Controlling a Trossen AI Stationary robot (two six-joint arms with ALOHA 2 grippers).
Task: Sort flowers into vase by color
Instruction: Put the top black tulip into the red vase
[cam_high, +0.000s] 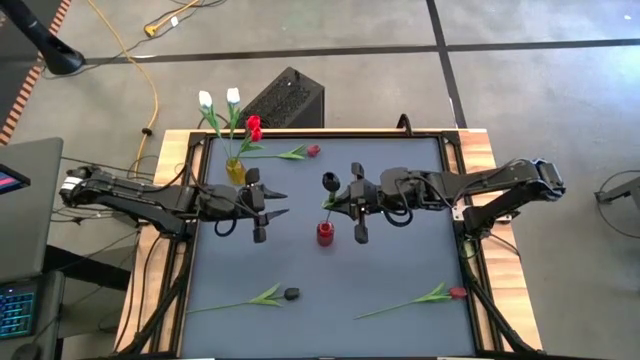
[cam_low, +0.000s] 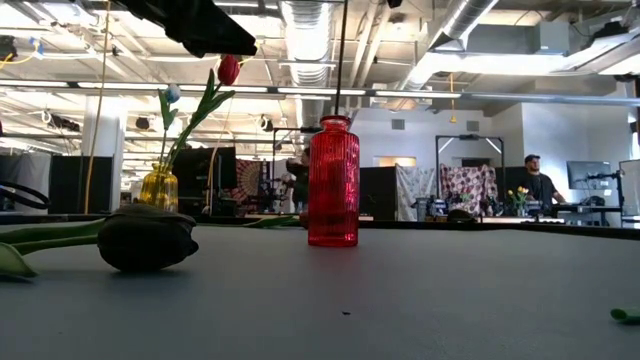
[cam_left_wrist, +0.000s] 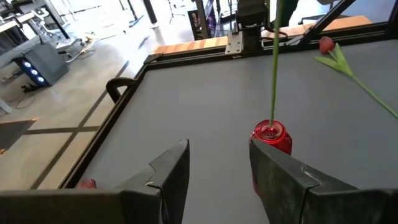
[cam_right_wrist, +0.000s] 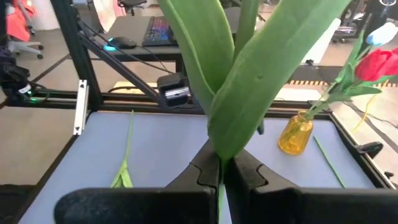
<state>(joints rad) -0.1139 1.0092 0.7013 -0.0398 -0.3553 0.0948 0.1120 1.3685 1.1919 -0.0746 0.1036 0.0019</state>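
Directions are read on the high view, with 12 o'clock at the far edge of the surface (cam_high: 400, 270).

1. Right gripper (cam_right_wrist: 222, 171): the fingers are closed on the stem of a dark-headed tulip (cam_high: 330, 181), just below its broad leaves. The stem (cam_left_wrist: 273, 62) runs straight down into the mouth of the red vase (cam_high: 325, 233), which stands near the middle of the surface. The gripper sits at 12 o'clock of that vase.
2. Left gripper (cam_high: 283, 203): the fingers are spread and empty. It waits at 9 o'clock of the red vase, pointing toward it.
3. Step in hand (judged): seating the held tulip in the red vase.
   - Keep the stem vertical and centred in the neck. A tilted stem will likely bind on the rim or tip the narrow vase.
   - Lower the stem until its end bottoms out, then open the fingers.
   - Withdraw upward and clear of the leaves, which could catch a finger and drag the flower out.
4. Remaining flowers:
   - A yellow vase (cam_high: 235, 170) at 10 o'clock holds two white tulips and two red.
   - A red tulip (cam_high: 313, 150) lies at 12 o'clock.
   - A dark tulip (cam_high: 291, 293) lies at 7 o'clock.
   - Another red tulip (cam_high: 458, 293) lies at 4 o'clock.
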